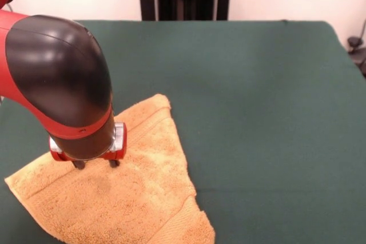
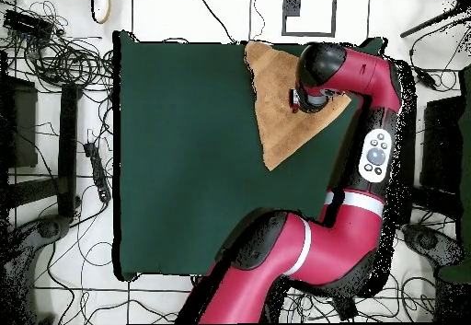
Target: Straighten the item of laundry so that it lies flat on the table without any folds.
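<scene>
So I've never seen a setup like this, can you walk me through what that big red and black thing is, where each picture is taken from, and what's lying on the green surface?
The red and black thing is a robot arm with a small gripper at its end. One picture is taken from across the table, facing the robot; the other looks straight down from above, so the sides appear swapped between them.

The green surface is a cloth-covered table. On it, near one corner, lies a golden-orange towel. It forms a triangle rather than a square, so it looks folded over.

The gripper's two dark fingertips are at or just above the towel; contact is hard to judge. They stand apart, and nothing is held.
</scene>
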Robot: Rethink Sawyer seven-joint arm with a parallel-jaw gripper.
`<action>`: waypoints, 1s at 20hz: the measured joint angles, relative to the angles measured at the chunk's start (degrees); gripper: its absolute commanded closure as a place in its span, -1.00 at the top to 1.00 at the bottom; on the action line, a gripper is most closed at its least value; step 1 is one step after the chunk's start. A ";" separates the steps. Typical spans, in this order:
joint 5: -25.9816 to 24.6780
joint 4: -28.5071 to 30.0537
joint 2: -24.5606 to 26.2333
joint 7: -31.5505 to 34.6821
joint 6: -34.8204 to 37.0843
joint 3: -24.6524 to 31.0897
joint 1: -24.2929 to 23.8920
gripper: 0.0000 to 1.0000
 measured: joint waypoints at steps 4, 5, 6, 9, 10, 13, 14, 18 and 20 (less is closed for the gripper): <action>0.78 0.86 -0.31 0.00 -0.67 -0.17 -0.23 1.00; 1.33 1.94 -0.77 0.00 -1.42 -0.27 -0.45 1.00; 1.55 2.54 -1.04 0.00 -1.84 -0.31 -0.57 1.00; 2.89 7.33 -3.19 0.00 -5.34 -0.51 -1.43 1.00; 3.13 8.35 -3.66 0.00 -6.11 -0.56 -1.59 1.00; 4.12 13.40 -5.97 0.00 -9.87 -0.84 -2.26 1.00; 4.42 15.30 -6.88 0.00 -11.26 -0.94 -2.48 1.00; 4.99 20.89 -9.65 0.00 -14.53 -1.24 -3.00 1.00; 5.26 23.68 -11.08 0.00 -15.67 -1.35 -3.16 1.00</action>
